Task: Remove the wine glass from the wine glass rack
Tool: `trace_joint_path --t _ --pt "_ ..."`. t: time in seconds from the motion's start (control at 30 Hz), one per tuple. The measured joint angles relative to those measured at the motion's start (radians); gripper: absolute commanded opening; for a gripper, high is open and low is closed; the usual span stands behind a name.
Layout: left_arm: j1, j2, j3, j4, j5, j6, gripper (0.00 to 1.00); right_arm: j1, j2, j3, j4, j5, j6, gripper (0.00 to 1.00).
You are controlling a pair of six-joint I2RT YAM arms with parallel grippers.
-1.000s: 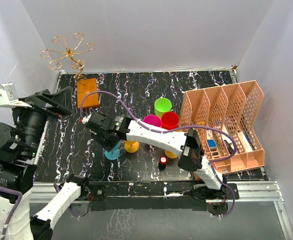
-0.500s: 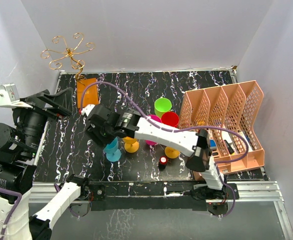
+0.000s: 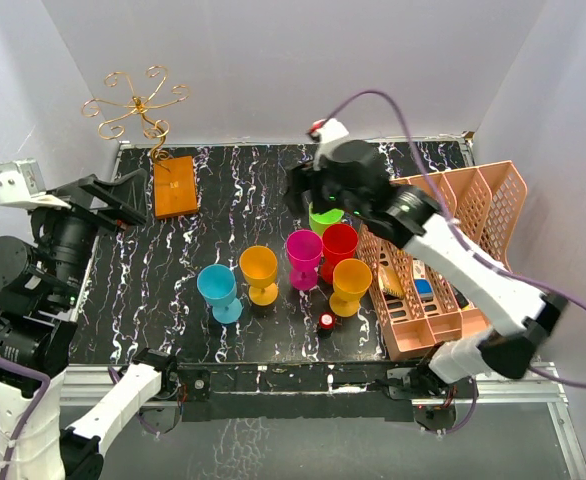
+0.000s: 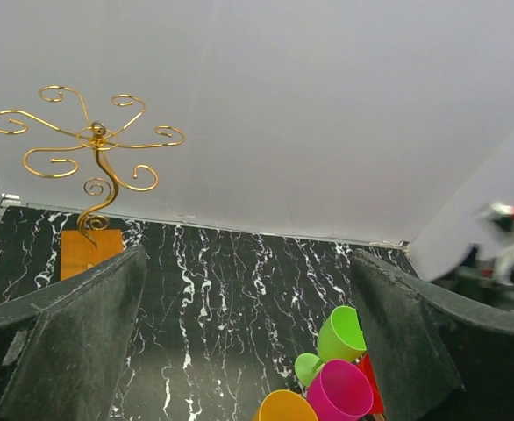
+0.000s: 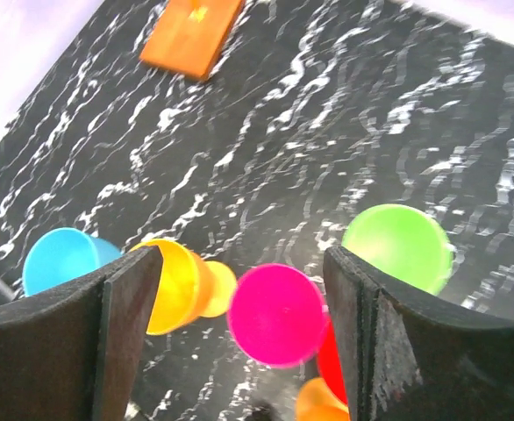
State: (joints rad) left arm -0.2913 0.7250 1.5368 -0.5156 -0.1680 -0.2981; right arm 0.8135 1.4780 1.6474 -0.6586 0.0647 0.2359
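Plain white walls [image 3: 273,60], black white-veined marble tabletop [image 3: 263,190], even light

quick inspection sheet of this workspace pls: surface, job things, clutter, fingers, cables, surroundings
surface: black marbled tabletop; no spills seen
job's things: gold wire wine glass rack at the far left corner, no glass hanging on it; six coloured wine glasses grouped mid-table
clutter: salmon-pink lattice basket at right; small red-capped item near the front edge
grippers: left gripper open, fingers empty, facing the rack; right gripper open, empty, above the glasses
cables: purple cable loops high over the right arm
surroundings: white walls; nothing else seen
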Motion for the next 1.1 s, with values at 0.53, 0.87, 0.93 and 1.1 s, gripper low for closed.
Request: trace_joint_path --t 0.53,0.87,0.93,1.1 --pt "0.000 0.060 0.000 0.105 -0.016 0.079 0.97 -0.029 -0.722 -0.138 0.163 0.309 -0.129 0.99" --pt "0.000 0.084 -0.048 0.211 -0.030 0.112 0.97 -0.029 -0.650 -0.072 0.081 0.386 -0.157 1.00" --pt "0.000 0.097 -0.052 0.222 -0.033 0.111 0.97 -0.029 -0.613 -0.035 0.080 0.397 -0.169 0.99" --pt "0.000 0.143 -0.049 0.227 -0.034 0.102 0.97 -0.029 -0.570 -0.010 0.079 0.416 -0.203 0.99"
